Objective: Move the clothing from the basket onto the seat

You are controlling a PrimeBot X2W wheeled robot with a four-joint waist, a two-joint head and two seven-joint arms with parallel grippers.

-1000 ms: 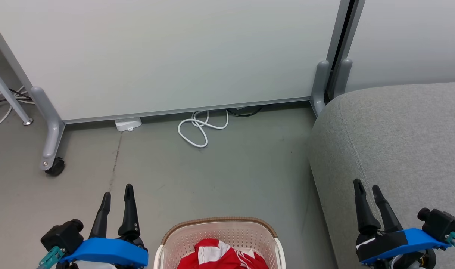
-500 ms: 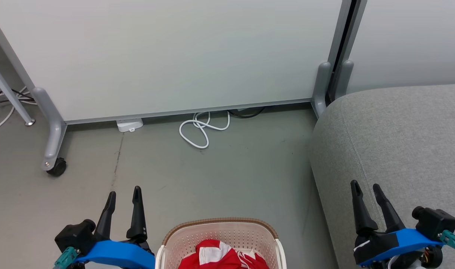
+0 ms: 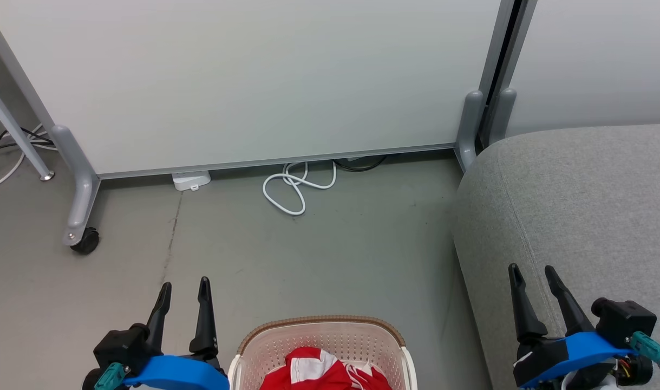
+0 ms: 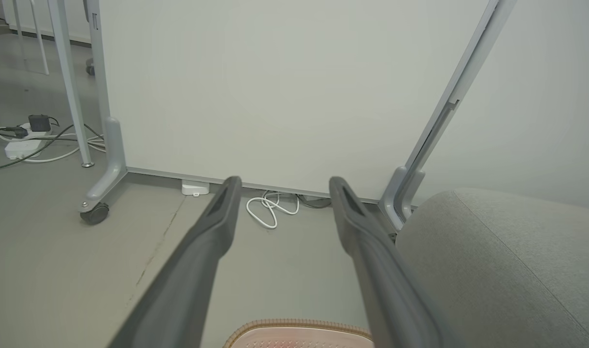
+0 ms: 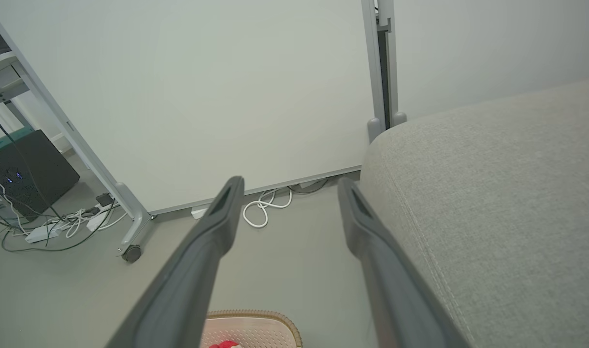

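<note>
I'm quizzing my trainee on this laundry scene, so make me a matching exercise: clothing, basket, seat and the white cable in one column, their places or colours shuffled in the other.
Column one
1. clothing
2. basket
3. seat
4. white cable

Column two
A. coiled on the floor by the lower edge of the white panel
B. light grey, along the right of the head view
C. red and white, lying in the basket
D. cream with a brown rim, at the bottom middle of the head view

Pairs: 1-C, 2-D, 3-B, 4-A

Grey floor (image 3: 330,254), white wheeled partition (image 3: 254,81), coiled white cable (image 3: 294,189).
</note>
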